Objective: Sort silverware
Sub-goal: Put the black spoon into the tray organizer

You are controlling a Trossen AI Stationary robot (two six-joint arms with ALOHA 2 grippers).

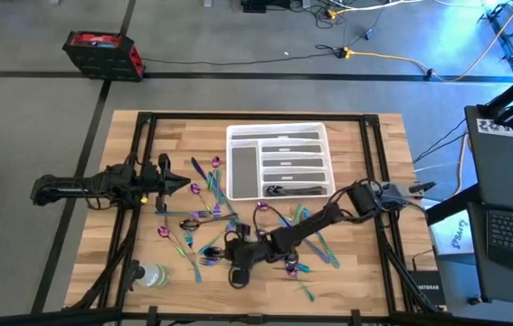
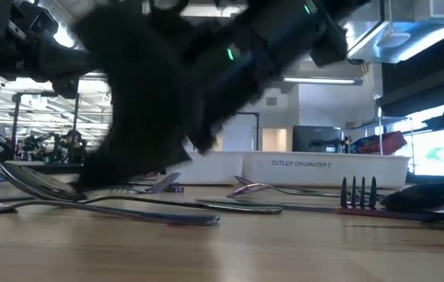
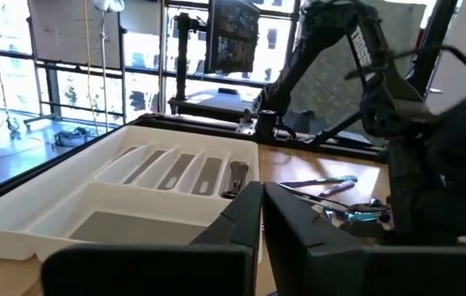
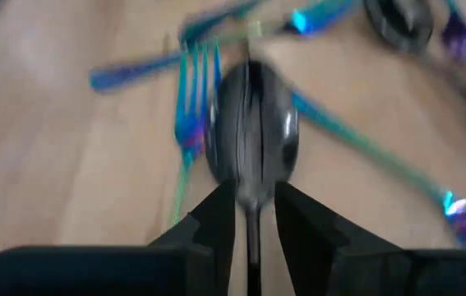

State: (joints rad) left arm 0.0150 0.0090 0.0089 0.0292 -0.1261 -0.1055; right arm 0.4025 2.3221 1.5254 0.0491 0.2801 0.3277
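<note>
One spoon (image 4: 251,131) sits with its handle between the right gripper's part-open jaws, low over the scattered silverware (image 1: 204,217) at the counter's (image 1: 365,281) near middle. Lift straight before carrying to the tray (image 1: 277,159). Left gripper (image 3: 261,215) waits nearly closed, empty.

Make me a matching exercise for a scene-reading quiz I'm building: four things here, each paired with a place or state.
Things:
1. right gripper
2. left gripper
3. bottle
4. tray

Places or states:
A. lying at the table's near left corner
B. part open around a spoon's neck, low over the scattered silverware
C. at the table's far middle, a few pieces in one slot
D. waiting left of the tray, holding nothing

Pairs: 1-B, 2-D, 3-A, 4-C
</note>
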